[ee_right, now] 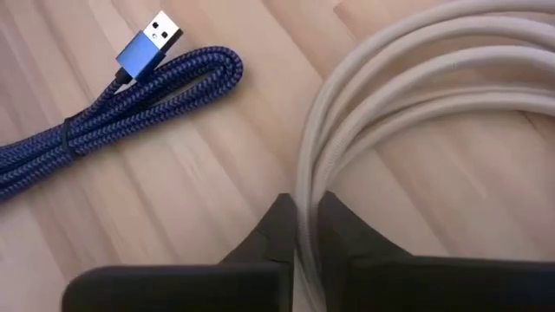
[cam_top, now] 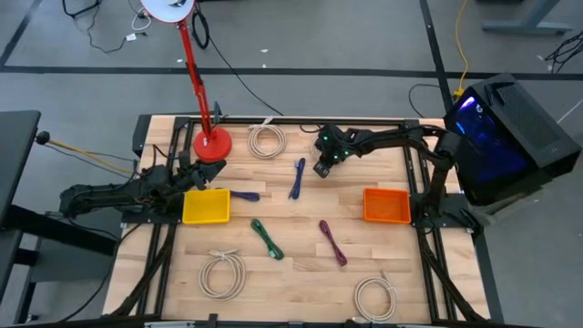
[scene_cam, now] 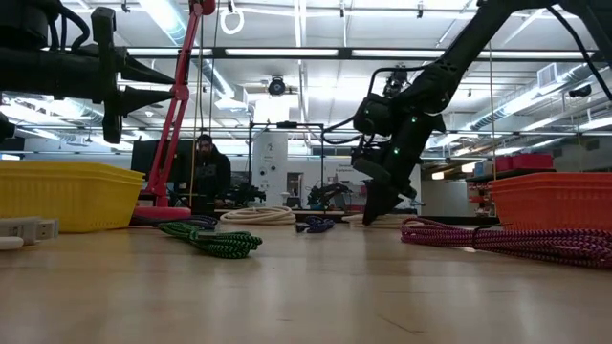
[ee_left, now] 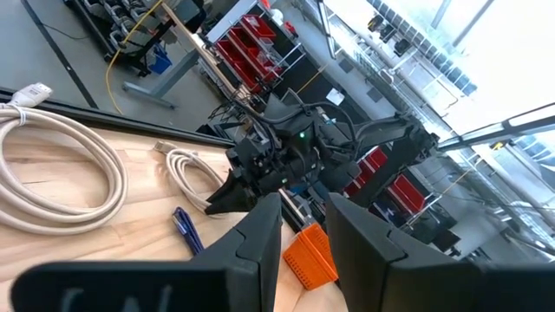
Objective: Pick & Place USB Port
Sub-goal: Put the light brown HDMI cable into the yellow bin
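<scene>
**White cable pinched by right gripper**

The right gripper (ee_right: 299, 227) is clamped on a strand of the white cable (ee_right: 416, 104) at the table's far middle. The blue USB cable (ee_right: 130, 95) lies just beside it. The left gripper (ee_left: 303, 234), half apart, is held empty over the yellow bin (cam_top: 207, 206).

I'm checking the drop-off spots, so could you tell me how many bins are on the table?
2. The yellow bin is on the table's left side; the orange bin is on its right. No others show.
</scene>
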Controlling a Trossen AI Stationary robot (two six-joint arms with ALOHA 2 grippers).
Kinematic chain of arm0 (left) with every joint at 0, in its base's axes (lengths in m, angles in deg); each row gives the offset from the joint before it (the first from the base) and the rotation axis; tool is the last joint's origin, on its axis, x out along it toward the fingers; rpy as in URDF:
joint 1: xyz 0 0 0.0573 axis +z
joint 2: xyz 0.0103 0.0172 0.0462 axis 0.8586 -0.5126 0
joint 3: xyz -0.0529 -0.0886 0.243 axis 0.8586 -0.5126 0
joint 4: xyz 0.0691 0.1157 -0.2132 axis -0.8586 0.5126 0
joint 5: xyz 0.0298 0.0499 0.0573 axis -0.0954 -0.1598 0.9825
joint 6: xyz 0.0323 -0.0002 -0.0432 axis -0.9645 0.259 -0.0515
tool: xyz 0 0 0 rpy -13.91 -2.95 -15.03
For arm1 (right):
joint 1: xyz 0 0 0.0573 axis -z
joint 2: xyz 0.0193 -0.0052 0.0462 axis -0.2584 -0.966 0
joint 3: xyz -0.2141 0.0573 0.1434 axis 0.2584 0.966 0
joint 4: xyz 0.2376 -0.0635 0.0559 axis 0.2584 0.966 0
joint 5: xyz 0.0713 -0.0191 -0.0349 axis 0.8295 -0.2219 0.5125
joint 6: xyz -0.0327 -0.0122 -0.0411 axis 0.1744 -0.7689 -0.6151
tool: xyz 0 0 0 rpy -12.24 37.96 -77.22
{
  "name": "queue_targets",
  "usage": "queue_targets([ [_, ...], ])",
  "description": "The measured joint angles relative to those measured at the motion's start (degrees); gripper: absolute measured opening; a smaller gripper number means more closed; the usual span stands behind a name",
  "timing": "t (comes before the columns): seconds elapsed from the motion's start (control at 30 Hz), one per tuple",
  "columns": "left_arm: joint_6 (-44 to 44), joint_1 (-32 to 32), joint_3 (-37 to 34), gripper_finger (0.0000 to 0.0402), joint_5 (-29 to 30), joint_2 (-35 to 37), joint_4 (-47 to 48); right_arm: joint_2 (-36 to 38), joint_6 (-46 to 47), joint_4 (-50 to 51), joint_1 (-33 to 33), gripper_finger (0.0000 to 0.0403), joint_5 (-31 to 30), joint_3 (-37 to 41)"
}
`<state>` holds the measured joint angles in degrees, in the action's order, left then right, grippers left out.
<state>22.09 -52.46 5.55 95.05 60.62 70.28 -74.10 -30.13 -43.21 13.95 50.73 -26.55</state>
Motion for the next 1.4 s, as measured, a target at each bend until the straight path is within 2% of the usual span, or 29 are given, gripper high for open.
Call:
queue_targets([
  [0.13, 0.2, 0.0, 0.0, 0.0099, 0.0, 0.0, -0.1, 1.2, -1.1, 5.9, -0.5, 0.0015, 0.8, -5.0],
  [0.27, 3.7, 0.0, 0.0, 0.0099, -0.2, 0.0, -0.4, 5.4, -2.9, 7.6, -1.4, 0.0005, 0.9, -14.4],
  [0.43, 5.9, -0.1, 1.5, 0.0099, -7.8, -1.4, -5.2, 9.1, -5.7, 9.6, -4.8, 0.0005, 0.2, -27.5],
  [0.5, 3.1, 0.0, 5.4, 0.0099, -6.7, -3.9, -5.2, 9.7, -8.0, 11.4, -6.6, 0.0005, -1.0, -32.6],
  [0.6, -8.2, 0.0, 12.8, 0.0099, -2.3, -7.6, -4.1, 9.4, -10.6, 17.5, -8.3, 0.0005, -3.9, -38.1],
  [0.7, -15.9, 0.0, 21.3, 0.0099, -0.5, -12.9, -4.3, 9.3, -11.1, 18.0, -9.7, 0.0004, -1.9, -41.4],
  [0.8, -22.1, 0.0, 29.2, 0.0099, -1.7, -19.5, 2.3, 9.6, -10.8, 17.8, -12.2, 0.0004, 0.0, -43.2],
  [0.93, -22.6, 0.0, 37.0, 0.0099, -1.8, -30.5, 11.0, 9.3, -10.1, 16.8, -16.5, 0.0005, 0.0, -44.1],
  [1.1, -24.0, 1.0, 43.1, 0.0099, -9.4, -41.6, 10.9, 9.5, -11.7, 16.0, -22.0, 0.0005, -4.0, -44.4],
  [1.4, -22.3, 6.0, 50.8, 0.0099, -23.0, -51.7, 7.3, 10.1, -12.5, 18.1, -24.2, 0.0004, -7.8, -44.4],
])
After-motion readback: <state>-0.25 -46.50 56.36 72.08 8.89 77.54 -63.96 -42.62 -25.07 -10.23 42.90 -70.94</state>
